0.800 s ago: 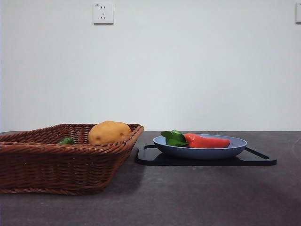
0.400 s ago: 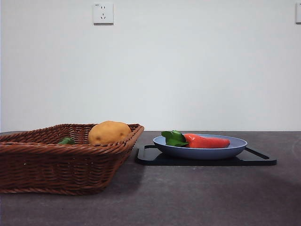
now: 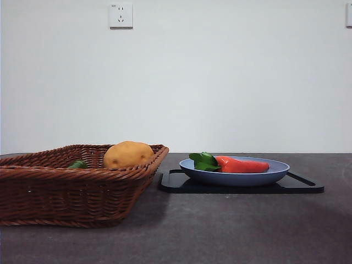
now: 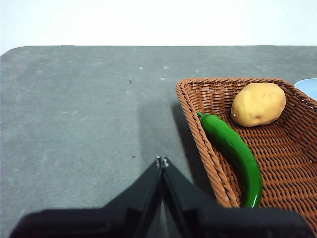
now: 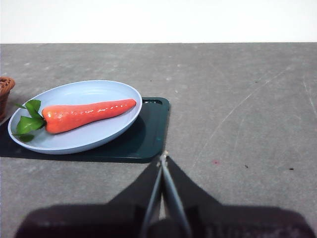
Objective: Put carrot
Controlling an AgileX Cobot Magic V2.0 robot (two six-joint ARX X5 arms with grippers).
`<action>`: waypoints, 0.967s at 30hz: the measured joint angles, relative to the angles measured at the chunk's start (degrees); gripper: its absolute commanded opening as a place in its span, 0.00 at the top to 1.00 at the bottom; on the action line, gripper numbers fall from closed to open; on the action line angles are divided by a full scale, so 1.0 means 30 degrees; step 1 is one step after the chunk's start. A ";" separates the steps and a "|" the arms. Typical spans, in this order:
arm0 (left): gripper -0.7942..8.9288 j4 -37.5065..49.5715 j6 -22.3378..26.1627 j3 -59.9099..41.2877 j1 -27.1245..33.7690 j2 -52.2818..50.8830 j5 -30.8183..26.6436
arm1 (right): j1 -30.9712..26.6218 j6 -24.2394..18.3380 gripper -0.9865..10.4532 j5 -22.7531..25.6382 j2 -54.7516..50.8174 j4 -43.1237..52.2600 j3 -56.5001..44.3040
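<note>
The carrot (image 3: 242, 164) (image 5: 84, 115), glossy orange-red with green leaves at its thick end, lies on a light blue plate (image 3: 275, 171) (image 5: 94, 89). The plate rests on a dark tray (image 3: 300, 186) (image 5: 151, 134). My right gripper (image 5: 163, 157) is shut with nothing in it, hovering over bare table a short way from the tray's edge. My left gripper (image 4: 162, 161) is also shut and holds nothing, over the table beside the wicker basket (image 3: 66, 192) (image 4: 198, 119). Neither gripper appears in the front view.
The brown wicker basket holds a tan potato (image 3: 127, 154) (image 4: 258, 104) and a long green pepper (image 4: 233, 151) (image 3: 78, 164). The dark grey table (image 3: 231, 231) ends at a white wall with a socket (image 3: 120, 15).
</note>
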 measured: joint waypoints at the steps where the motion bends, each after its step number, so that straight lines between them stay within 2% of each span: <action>1: 0.91 0.0000 0.0000 0.0000 0.0000 0.0000 0.0000 | 0.0000 0.0036 0.90 0.0015 0.0000 0.0007 0.0000; 29: 0.91 0.0000 0.0000 0.0000 0.0000 0.0000 0.0000 | 0.0000 0.0211 0.90 0.0015 0.0000 0.0007 0.0000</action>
